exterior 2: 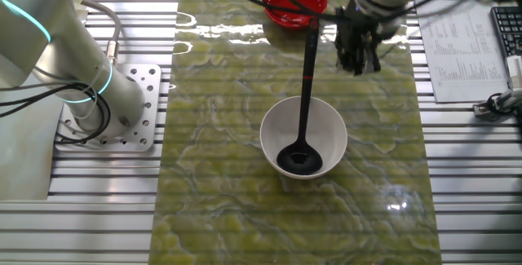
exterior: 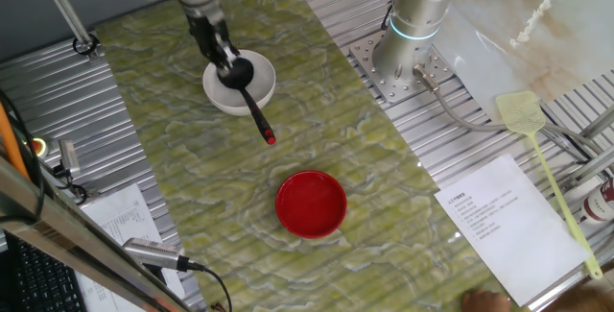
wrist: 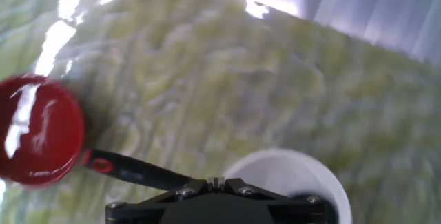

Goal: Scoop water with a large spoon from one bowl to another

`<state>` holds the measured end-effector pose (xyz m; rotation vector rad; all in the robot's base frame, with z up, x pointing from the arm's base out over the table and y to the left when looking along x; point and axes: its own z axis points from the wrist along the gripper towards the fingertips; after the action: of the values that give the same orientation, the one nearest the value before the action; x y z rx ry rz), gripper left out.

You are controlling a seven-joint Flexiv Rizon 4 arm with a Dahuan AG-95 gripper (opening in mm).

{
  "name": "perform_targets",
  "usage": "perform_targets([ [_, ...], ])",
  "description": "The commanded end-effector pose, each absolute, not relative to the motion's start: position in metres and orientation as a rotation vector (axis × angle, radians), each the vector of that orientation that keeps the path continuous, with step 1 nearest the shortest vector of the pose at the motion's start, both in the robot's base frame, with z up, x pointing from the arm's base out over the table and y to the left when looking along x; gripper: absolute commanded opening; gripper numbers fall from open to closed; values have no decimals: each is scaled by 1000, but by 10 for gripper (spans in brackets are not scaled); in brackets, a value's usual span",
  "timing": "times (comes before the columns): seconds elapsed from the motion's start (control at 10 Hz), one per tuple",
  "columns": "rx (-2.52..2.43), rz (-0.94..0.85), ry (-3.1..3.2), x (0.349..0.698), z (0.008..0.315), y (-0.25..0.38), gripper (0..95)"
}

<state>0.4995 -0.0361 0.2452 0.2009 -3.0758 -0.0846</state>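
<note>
The white bowl [exterior: 217,92] [exterior 2: 329,122] [wrist: 275,169] stands on the green mat. The black large spoon rests in it with its scoop [exterior: 236,70] [exterior 2: 298,161] at the bottom. Its handle [exterior 2: 308,69] [wrist: 134,170] leans over the rim, and the red tip [exterior: 270,138] points toward the red bowl [exterior: 311,204] [exterior 2: 295,0] [wrist: 38,131]. My gripper [exterior: 223,55] [exterior 2: 359,63] [wrist: 217,181] hovers beside the handle, above the white bowl's edge, apart from the spoon. Its jaws meet with nothing between them.
The arm's base [exterior: 413,34] [exterior 2: 90,102] is bolted on the metal table beside the mat. A yellow fly swatter [exterior: 537,149] and a printed sheet [exterior: 499,221] lie off the mat. A keyboard edge [exterior 2: 507,33] sits at the side.
</note>
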Motion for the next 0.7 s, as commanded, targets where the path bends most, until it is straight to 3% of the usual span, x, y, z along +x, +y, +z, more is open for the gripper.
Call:
perform_targets([
  [0.1, -44, -116, -3074, 487, 257, -74, 0],
  [0.7, -35, -67, -3156, 476, 248, -79, 0],
])
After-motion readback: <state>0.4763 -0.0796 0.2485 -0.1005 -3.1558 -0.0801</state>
